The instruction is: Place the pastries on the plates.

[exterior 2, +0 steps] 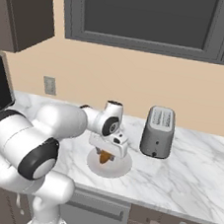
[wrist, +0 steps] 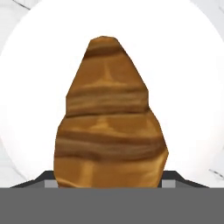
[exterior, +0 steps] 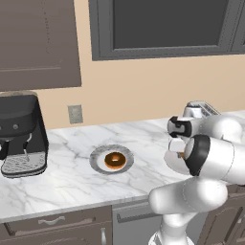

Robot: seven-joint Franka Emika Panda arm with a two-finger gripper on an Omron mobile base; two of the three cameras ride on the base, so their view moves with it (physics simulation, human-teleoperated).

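I have the oblong golden-brown croissant (wrist: 109,118) pinched in the two-finger gripper (exterior 2: 105,157), jaws partway closed on it, hanging over the plain white round plate (exterior 2: 119,170) at lower centre of the right base view. The chocolate-glazed ring doughnut (exterior: 115,160) already sits on the grey-rimmed white plate (exterior: 95,158). I judge the next move: lower slightly, then release.

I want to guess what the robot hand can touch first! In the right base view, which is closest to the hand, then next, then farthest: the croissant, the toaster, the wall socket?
1. Croissant: right under the gripper, between its fingers, over the plain white plate.
2. Toaster: on the counter, to the right in the picture.
3. Wall socket: up on the wall, far left.
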